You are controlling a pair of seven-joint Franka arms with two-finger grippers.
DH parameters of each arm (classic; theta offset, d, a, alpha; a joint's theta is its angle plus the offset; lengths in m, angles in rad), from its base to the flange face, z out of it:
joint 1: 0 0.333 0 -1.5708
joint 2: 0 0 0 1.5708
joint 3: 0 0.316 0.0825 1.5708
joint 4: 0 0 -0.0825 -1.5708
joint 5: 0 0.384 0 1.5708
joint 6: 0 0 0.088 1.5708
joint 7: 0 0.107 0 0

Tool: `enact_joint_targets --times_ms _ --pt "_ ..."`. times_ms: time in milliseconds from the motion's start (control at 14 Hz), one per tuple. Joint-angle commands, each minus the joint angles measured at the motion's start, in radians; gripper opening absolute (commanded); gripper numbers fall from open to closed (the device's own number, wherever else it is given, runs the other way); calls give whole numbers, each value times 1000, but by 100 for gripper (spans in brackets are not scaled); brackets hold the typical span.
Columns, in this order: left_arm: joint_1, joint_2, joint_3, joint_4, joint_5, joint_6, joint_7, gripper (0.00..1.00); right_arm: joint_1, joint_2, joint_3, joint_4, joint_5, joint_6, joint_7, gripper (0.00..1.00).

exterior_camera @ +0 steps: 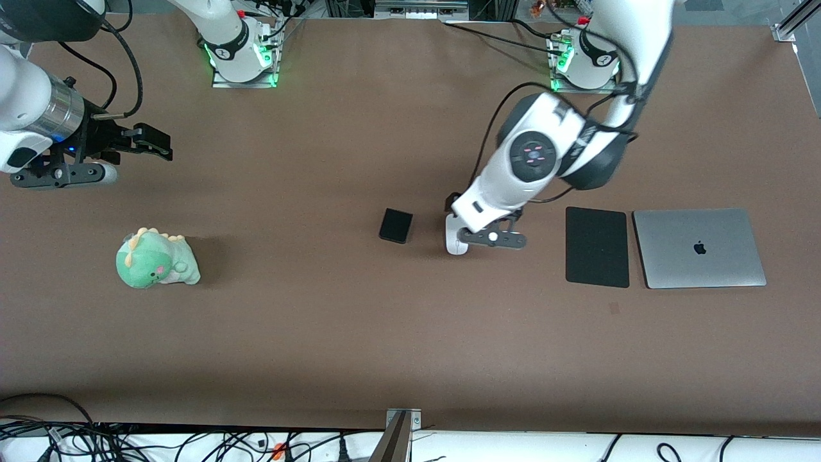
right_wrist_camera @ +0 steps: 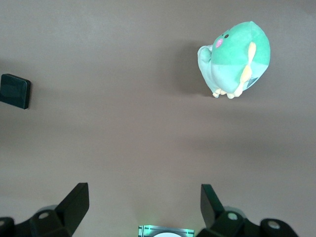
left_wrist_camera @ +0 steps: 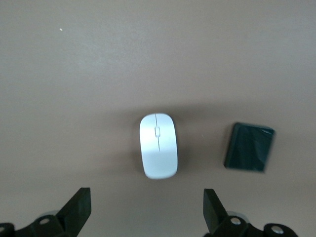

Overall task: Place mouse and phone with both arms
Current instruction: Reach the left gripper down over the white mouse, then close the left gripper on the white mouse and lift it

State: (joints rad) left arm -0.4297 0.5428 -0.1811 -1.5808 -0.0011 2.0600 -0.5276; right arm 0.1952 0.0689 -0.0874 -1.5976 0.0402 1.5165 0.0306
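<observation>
The white mouse point(exterior_camera: 456, 244) lies on the brown table, partly hidden under my left hand. The small black phone point(exterior_camera: 396, 225) lies beside it, toward the right arm's end. My left gripper point(exterior_camera: 464, 226) hangs high above the mouse. In the left wrist view the gripper point(left_wrist_camera: 147, 210) is open and empty, the mouse point(left_wrist_camera: 158, 145) lies ahead of its fingers point(left_wrist_camera: 79, 207), and the phone point(left_wrist_camera: 248, 147) is beside the mouse. My right gripper point(exterior_camera: 157, 144) waits open and empty at the right arm's end of the table, shown also in the right wrist view point(right_wrist_camera: 144, 203).
A large matte black pad point(exterior_camera: 596, 247) and a closed silver laptop point(exterior_camera: 699, 247) lie toward the left arm's end. A green plush dinosaur point(exterior_camera: 157, 258) sits toward the right arm's end, nearer the camera than my right gripper; it also shows in the right wrist view point(right_wrist_camera: 236, 59).
</observation>
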Motion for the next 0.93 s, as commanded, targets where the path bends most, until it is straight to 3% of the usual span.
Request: enact_joint_targets --times_ms 0,357,714,857 --pt "-30 75 11 -2 114 66 -101 100 -14 2 11 -1 -6 5 -14 100" --pt "-55 114 12 -169 122 363 -135 100 -14 23 11 -1 -2 22 -14 100" --pt "-58 149 14 -197 122 427 -135 100 -11 34 15 -5 0 41 -12 100" --pt "-58 160 14 -194 122 427 -134 63 -8 40 17 -5 0 42 -9 100"
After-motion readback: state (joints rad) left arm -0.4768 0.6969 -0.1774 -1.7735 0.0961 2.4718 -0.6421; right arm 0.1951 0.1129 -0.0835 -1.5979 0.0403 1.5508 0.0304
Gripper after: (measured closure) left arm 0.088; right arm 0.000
